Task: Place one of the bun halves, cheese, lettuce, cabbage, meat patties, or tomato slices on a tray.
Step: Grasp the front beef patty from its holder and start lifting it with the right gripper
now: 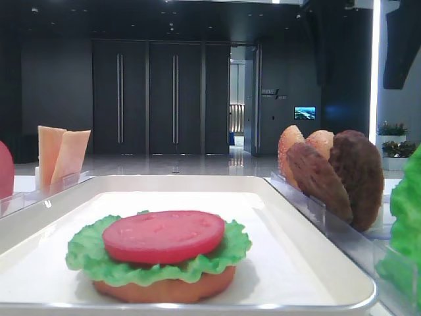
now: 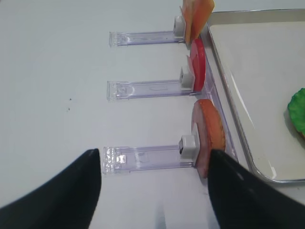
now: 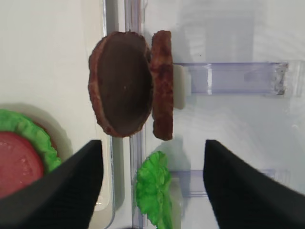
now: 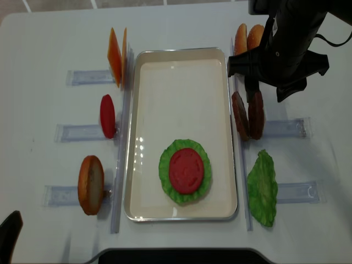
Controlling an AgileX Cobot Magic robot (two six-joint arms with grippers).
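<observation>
The white tray (image 4: 181,66) holds a stack of flat bun base (image 1: 164,289), ruffled lettuce (image 4: 165,165) and a tomato slice (image 4: 187,170). Two meat patties (image 3: 121,83) stand on edge in a clear holder right of the tray. My right gripper (image 3: 152,143) hangs open just above them with nothing between its fingers; a lettuce leaf (image 3: 152,191) stands in a holder below. My left gripper (image 2: 155,152) is open and empty, off to the near left of a holder carrying a bun half (image 2: 209,133). Beyond it stand another tomato slice (image 2: 198,64) and cheese (image 2: 195,14).
Two speckled bun tops (image 4: 248,37) stand behind the patties. Clear plastic holders (image 4: 291,127) run along both long sides of the tray. The right arm's black body (image 4: 286,49) covers the far right of the table.
</observation>
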